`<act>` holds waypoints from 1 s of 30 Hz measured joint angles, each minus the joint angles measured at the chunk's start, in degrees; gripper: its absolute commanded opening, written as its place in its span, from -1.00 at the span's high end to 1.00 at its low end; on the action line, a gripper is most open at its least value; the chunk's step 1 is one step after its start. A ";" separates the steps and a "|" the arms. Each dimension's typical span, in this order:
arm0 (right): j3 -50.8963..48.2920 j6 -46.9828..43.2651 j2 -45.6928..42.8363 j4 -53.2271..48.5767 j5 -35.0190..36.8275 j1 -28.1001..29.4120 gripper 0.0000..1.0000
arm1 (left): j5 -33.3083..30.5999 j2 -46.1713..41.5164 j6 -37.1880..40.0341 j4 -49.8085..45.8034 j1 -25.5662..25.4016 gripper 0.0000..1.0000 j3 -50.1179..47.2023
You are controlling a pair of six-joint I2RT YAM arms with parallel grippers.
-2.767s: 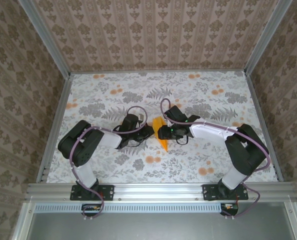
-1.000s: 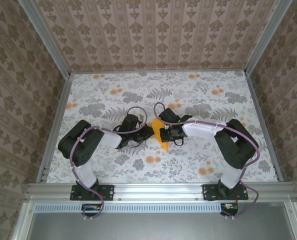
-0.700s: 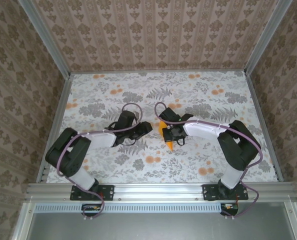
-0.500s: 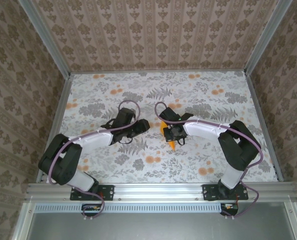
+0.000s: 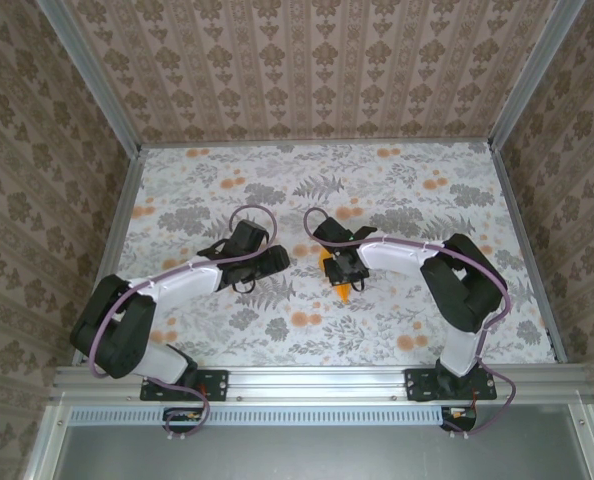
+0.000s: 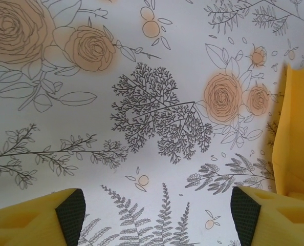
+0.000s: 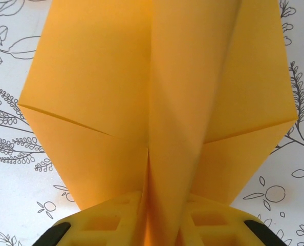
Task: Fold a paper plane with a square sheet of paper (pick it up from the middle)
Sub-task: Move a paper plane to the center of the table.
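Note:
The orange-yellow sheet is folded into a pointed paper plane (image 5: 344, 288) lying on the floral table just right of centre, its tip toward the near edge. My right gripper (image 5: 339, 267) sits over its back part. In the right wrist view the plane (image 7: 142, 97) spreads two wings, and its centre fold runs down between my right gripper's (image 7: 162, 225) yellow fingers (image 7: 108, 220), which press on both sides of it. My left gripper (image 5: 275, 258) rests to the left, apart from the paper. It stands wide open (image 6: 154, 218) over bare tabletop, and the plane's edge (image 6: 298, 133) shows at the right.
The table (image 5: 407, 190) has a grey leaf print with orange flower blotches. Aluminium rails run along its left (image 5: 112, 235), right (image 5: 522, 235) and near (image 5: 317, 378) edges, with patterned walls beyond. Both arms reach in toward the middle.
My left gripper has let go of the paper, opened wide and drawn back to the left. The right gripper stays on the plane, which now lies lower and flatter.

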 measured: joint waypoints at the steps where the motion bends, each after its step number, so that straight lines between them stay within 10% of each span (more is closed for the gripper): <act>1: 0.00 0.13 0.11 0.00 0.00 0.00 0.57 | -0.24 -0.07 0.11 -0.39 0.00 -0.65 0.09; 11: 1.14 1.64 0.92 -0.28 2.19 0.28 0.74 | -3.96 -3.04 1.77 -4.98 0.00 -1.00 0.59; 30: 17.86 -0.07 12.35 -1.62 5.95 -2.80 0.82 | -8.39 -6.56 3.08 -11.45 1.75 -1.00 2.32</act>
